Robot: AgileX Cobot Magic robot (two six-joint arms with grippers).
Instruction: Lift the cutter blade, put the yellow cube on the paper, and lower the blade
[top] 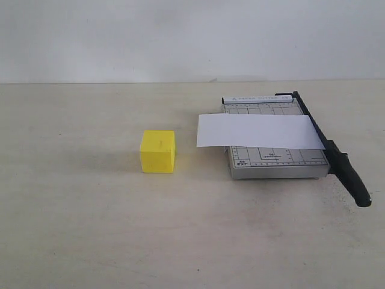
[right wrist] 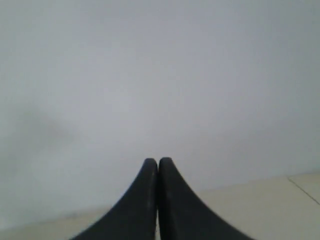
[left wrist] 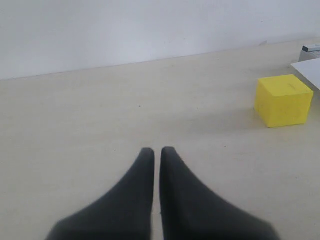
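Note:
The yellow cube (top: pixel 157 151) rests on the table, left of the grey cutter base (top: pixel 274 164). The white paper (top: pixel 257 131) lies across that base and overhangs its left side. Along the base's right edge the cutter blade (top: pixel 325 144) lies lowered, its thick black handle (top: pixel 352 177) pointing toward the front. Neither arm shows in the exterior view. My left gripper (left wrist: pixel 157 150) is shut and empty above bare table, with the yellow cube (left wrist: pixel 283 100) ahead and off to one side. Shut with nothing between its fingers, my right gripper (right wrist: pixel 158 160) faces the wall.
The pale table (top: pixel 90 229) runs back to a white wall (top: pixel 180 36). A corner of the paper (left wrist: pixel 309 70) and the cutter base's end (left wrist: pixel 311 48) show at the edge of the left wrist view.

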